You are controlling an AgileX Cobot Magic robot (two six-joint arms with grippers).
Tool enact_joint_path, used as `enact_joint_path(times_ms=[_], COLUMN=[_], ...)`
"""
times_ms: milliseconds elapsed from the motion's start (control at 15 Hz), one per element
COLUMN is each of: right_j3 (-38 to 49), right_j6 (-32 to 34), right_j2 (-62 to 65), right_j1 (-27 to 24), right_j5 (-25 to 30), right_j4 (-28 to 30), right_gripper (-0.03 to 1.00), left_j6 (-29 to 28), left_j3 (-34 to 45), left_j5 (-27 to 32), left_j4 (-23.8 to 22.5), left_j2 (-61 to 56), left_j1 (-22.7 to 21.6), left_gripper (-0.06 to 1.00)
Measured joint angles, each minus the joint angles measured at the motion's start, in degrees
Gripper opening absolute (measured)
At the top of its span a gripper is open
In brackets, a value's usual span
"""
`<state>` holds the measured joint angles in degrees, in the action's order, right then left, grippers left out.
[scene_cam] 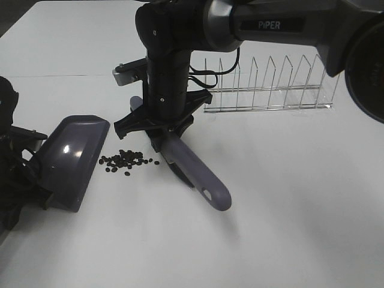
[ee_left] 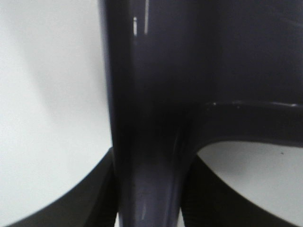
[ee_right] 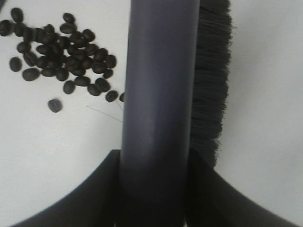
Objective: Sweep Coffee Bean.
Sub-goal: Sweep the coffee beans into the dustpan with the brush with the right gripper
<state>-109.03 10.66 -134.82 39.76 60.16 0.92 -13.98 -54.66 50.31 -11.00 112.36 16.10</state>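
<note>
The coffee beans [scene_cam: 126,160] lie in a small loose cluster on the white table, also close up in the right wrist view [ee_right: 61,56]. My right gripper [scene_cam: 163,133] [ee_right: 154,161] is shut on the purple-grey brush handle [scene_cam: 201,177] [ee_right: 158,94]. The black bristles [ee_right: 210,80] rest on the table on the side of the handle away from the beans, just right of the beans. My left gripper [scene_cam: 30,162] [ee_left: 149,165] is shut on the handle [ee_left: 147,142] of the purple-grey dustpan [scene_cam: 75,159]. The pan's open lip sits just left of the beans.
A wire dish rack [scene_cam: 267,87] stands at the back right, behind the right arm. The white table's left edge [scene_cam: 12,30] runs along the far left, beyond the dustpan.
</note>
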Motion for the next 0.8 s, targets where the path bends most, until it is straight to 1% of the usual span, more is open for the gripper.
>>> enact_joint_path(times_ms=[200,267,467,533,600,733,800], right_j3=[-0.2,-0.3,-0.3,-0.3,-0.3,-0.3,-0.3], right_j6=[-1.3,-1.9,-5.4,-5.9,-7.2,-7.8,-10.0], right_j2=[-0.5,-0.7,-2.6,-3.0,-4.0,-4.1,-4.1], right_j1=[0.0,0.0,0.0,0.0,0.0,0.0,-0.1], right_j5=[-4.2,-5.5,-7.8,-7.8,-9.0,-10.7,-12.3], right_j4=[-7.1,-10.3,-19.7,-21.3,-24.8,-27.8,-32.4], right_gripper=[0.31,0.31,0.31,0.31,0.31,0.31,0.31], left_j6=[0.9,1.5,2.2,2.2,2.2,2.2,2.2], left_j3=[0.0,0.0,0.0,0.0,0.0,0.0,0.0], left_j5=[-0.1,-0.2,-0.2,-0.2,-0.2,-0.2,-0.2], left_j4=[1.6,2.1,3.0,3.1,3.1,3.1,3.1], left_j2=[0.0,0.0,0.0,0.0,0.0,0.0,0.0], left_j1=[0.0,0.0,0.0,0.0,0.0,0.0,0.0], left_gripper=[0.33,0.33,0.33,0.33,0.33,0.33,0.33])
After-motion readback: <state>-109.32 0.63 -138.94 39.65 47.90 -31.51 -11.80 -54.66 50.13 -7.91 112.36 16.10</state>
